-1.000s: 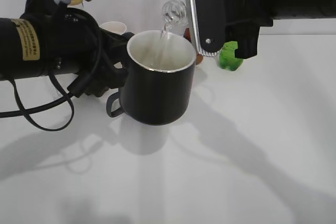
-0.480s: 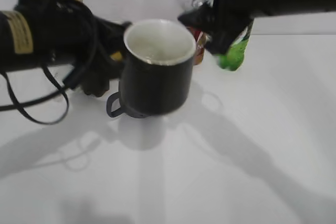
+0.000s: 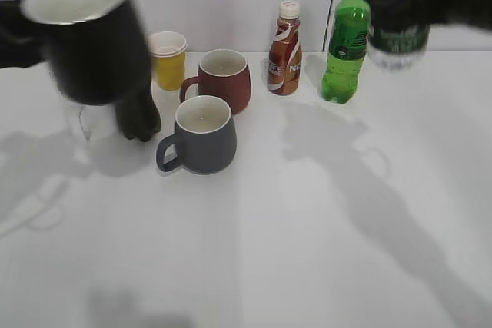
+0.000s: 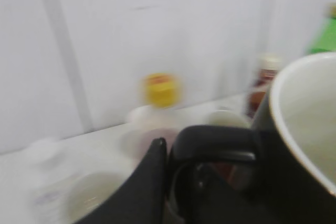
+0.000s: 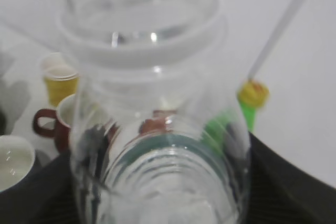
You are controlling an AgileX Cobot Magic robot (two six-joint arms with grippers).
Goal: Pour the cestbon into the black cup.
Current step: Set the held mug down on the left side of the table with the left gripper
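The black cup [image 3: 88, 40] hangs blurred in the air at the upper left of the exterior view, its off-white inside showing. My left gripper [image 4: 173, 174] is shut on its loop handle [image 4: 215, 142]; the cup body [image 4: 294, 150] fills the right of the left wrist view. The cestbon [image 3: 397, 42] is held high at the upper right, blurred, beside the green soda bottle. In the right wrist view it [image 5: 152, 77] stands upright and fills the frame, with my right gripper [image 5: 160, 205] shut around its lower body.
On the white table stand a grey-blue mug [image 3: 201, 134], a red-brown mug [image 3: 224, 78], a yellow cup with a white lid [image 3: 167, 57], a dark bottle with a red label [image 3: 285, 50] and a green soda bottle [image 3: 347, 44]. A white mug [image 3: 86, 122] stands behind the black cup.
The tilted cestbon stopped pouring, went upright and moved up to the right. The black cup moved from the middle to the upper left, uncovering the mugs behind it.
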